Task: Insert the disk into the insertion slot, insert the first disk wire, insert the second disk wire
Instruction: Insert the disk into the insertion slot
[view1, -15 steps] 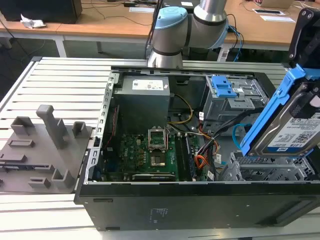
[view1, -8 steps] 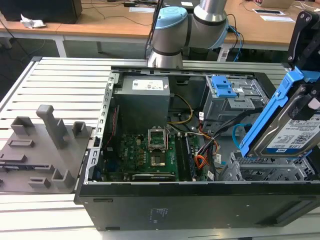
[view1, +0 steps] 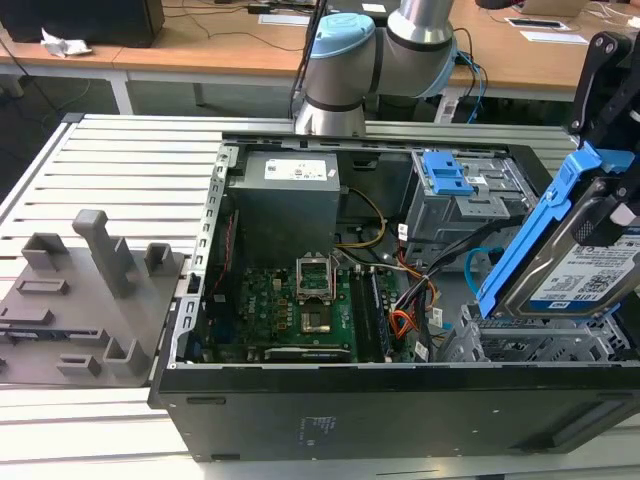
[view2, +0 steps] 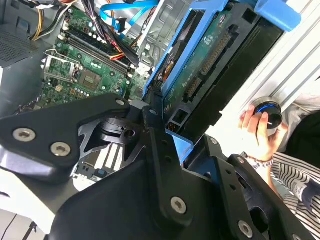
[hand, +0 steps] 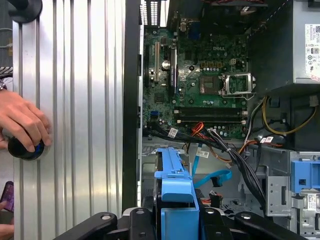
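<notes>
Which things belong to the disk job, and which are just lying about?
Job: the gripper, shut on the disk; the insertion slot; the first disk wire; the second disk wire.
Lying about: grey fixture block; grey cage with blue latch; motherboard; a person's hand.

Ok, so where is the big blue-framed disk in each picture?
Exterior view: the disk hangs tilted at the exterior view's right, over the silver insertion slot.
Second wrist view: the disk shows its green underside, clamped in the gripper, next to the motherboard.
First wrist view: its blue carrier edge juts from the gripper toward the motherboard.
Shared landmark: the green motherboard.
</notes>
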